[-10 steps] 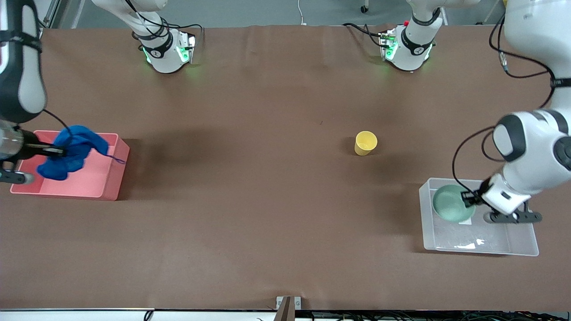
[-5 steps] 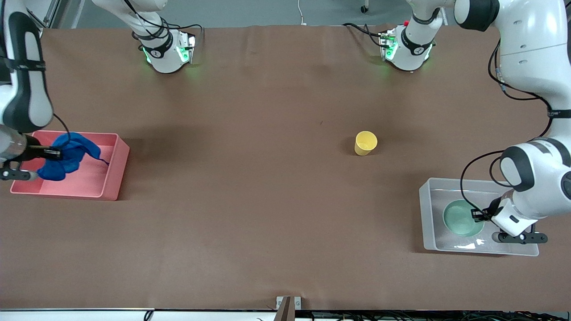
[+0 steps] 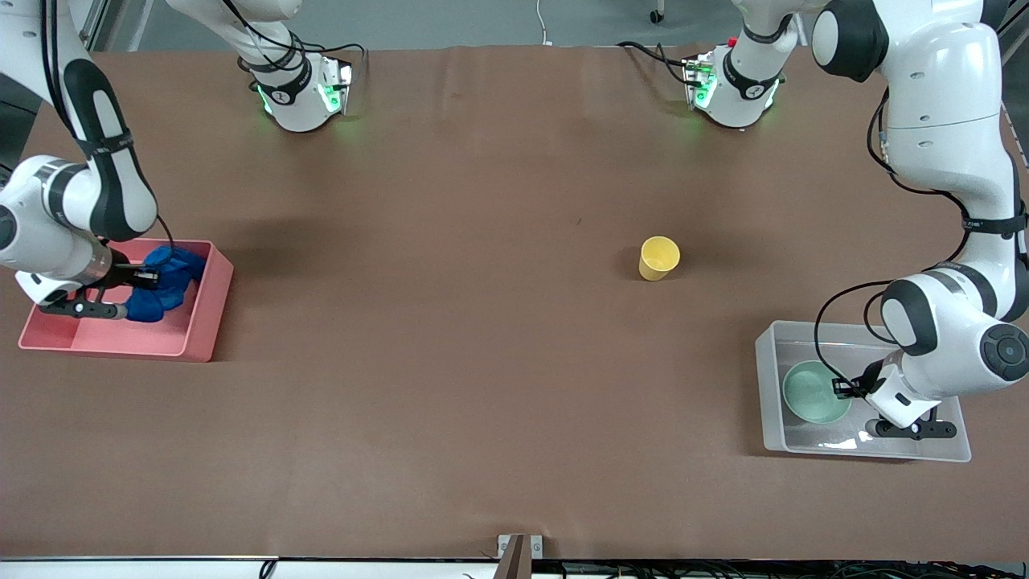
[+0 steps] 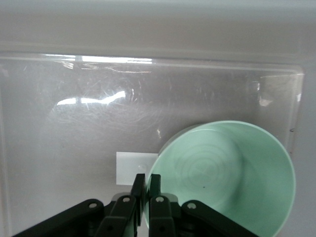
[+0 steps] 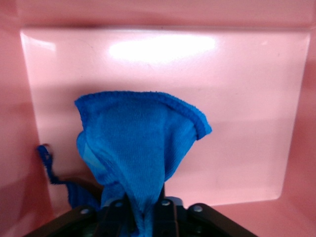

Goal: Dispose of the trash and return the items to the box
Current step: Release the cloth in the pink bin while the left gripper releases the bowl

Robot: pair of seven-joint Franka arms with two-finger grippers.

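Mint-green bowl (image 3: 817,392) inside clear box (image 3: 770,402) toward the left arm's end of the table (image 3: 482,386), rim pinched by left hand (image 3: 842,388). Yellow cup (image 3: 659,257) upright at about ten o'clock from the box, farther from the camera. Blue rag (image 3: 166,283) clamped in right hand (image 3: 149,278), down in pink bin (image 3: 211,310).

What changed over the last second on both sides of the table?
The right claw lowered the blue rag into the pink bin, still clamped on it. The left claw lowered the green bowl into the clear box and slid it nearer the front camera, still pinching its rim. The yellow cup stayed where it was, as did both bins.
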